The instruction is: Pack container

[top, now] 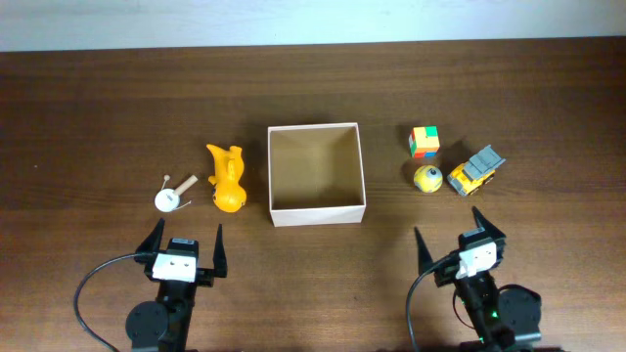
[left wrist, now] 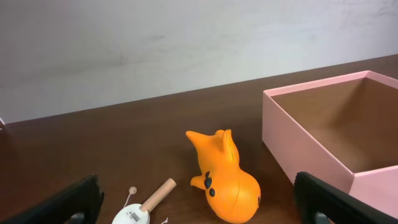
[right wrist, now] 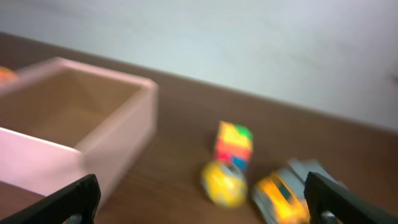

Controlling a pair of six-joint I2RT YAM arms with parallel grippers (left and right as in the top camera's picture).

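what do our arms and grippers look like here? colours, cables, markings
The left arm and right arm are black. The left gripper and right gripper each have two black tapered fingers around a white block with small dark marks. A black cable loops beside each arm. A green light shows on the right arm.

A square, shallow cardboard box (top: 318, 214) sits upright and open-topped on the dark wood counter (top: 98, 98), just toward 12 o'clock from the centre of the overhead view. Its outer walls are white and its tan-brown inside is in full view. Its sides run square to the counter's edges. The left wrist camera catches the box (left wrist: 298, 149) at 3 o'clock, pink-tinted. The right wrist camera shows the box (right wrist: 37, 158) at 9 o'clock, blurred.
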